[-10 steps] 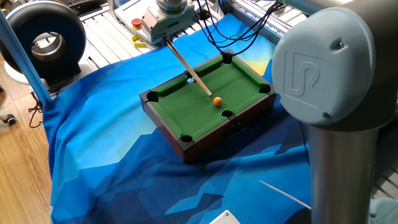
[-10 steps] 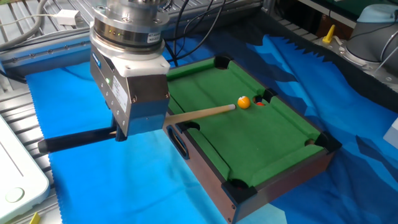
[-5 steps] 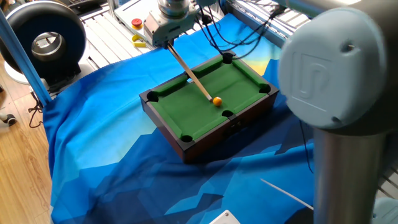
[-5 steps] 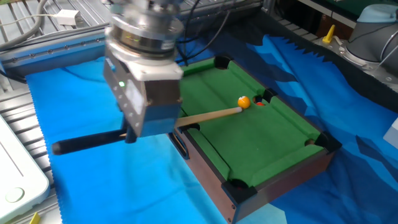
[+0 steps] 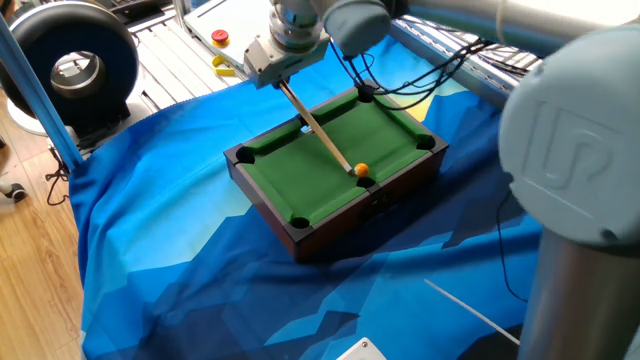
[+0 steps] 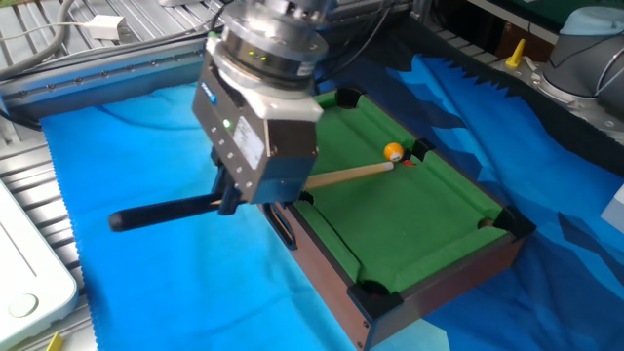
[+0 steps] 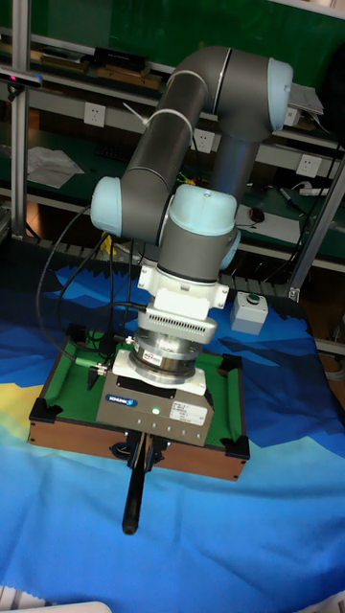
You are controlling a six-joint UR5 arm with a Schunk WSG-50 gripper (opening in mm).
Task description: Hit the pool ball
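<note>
The pool ball [image 5: 361,170], tiny and orange-yellow, lies on the green felt of the mini pool table [image 5: 290,170], right beside a side pocket [image 5: 366,184]. The other fixed view shows the pool ball [image 6: 393,151] at the far rail. My gripper [image 5: 272,68] hangs by the middle of the table's far long side, shut on a cue stick [image 5: 318,130] whose wooden tip touches or nearly touches the ball. The cue's black handle [image 6: 166,209] sticks out behind the gripper [image 6: 234,195]. In the tall fixed view the gripper [image 7: 144,442] hides the ball.
Blue cloth [image 5: 170,250] covers the table. A red button [image 5: 219,37] and a black ring-shaped device [image 5: 75,65] stand at the back left. The arm's big grey joint [image 5: 575,150] fills the right foreground. A white box [image 6: 24,283] sits left, and a grey box [image 7: 251,311] sits behind the pool table.
My gripper has moved toward the pool table, pushing the cue forward. The ball has moved slightly, ending beside the side pocket.
</note>
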